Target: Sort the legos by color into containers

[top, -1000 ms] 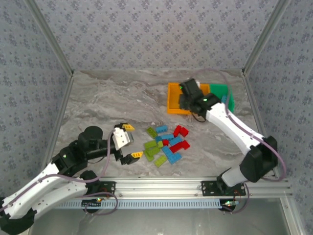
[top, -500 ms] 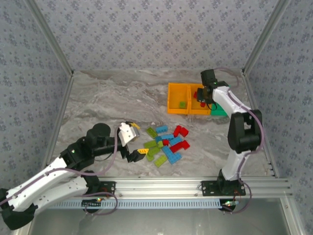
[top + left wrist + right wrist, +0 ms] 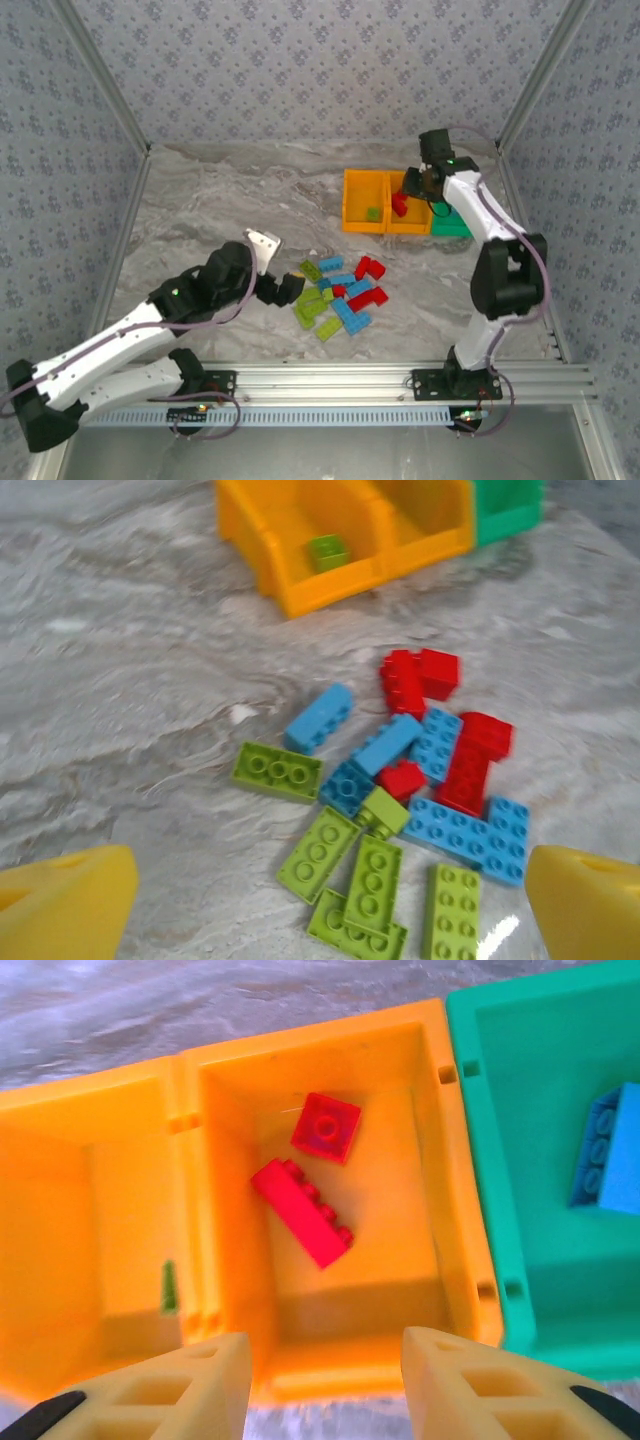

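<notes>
Top view: left pincer [image 3: 283, 288], jaws wide apart, hovers with the lego pile [image 3: 340, 295] just ahead of it on the table [image 3: 200, 200]. Left wrist: lime bricks [image 3: 372, 880] lie nearest between its fingers, touching blue and red ones, so a grab may pinch two colours. Right wrist: right pincer [image 3: 325, 1360] is apart and empty above the middle orange bin [image 3: 390, 1280], which holds two red bricks [image 3: 302, 1212]. The green bin [image 3: 520, 1110] sits just right of it, so drift risks a wrong-bin drop.

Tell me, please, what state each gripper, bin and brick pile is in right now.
left gripper, open, empty
right gripper, open, over the middle orange bin
left orange bin, holds one green brick
middle orange bin, holds two red bricks
green bin, holds a blue brick
loose legos, mixed heap on the table
</notes>
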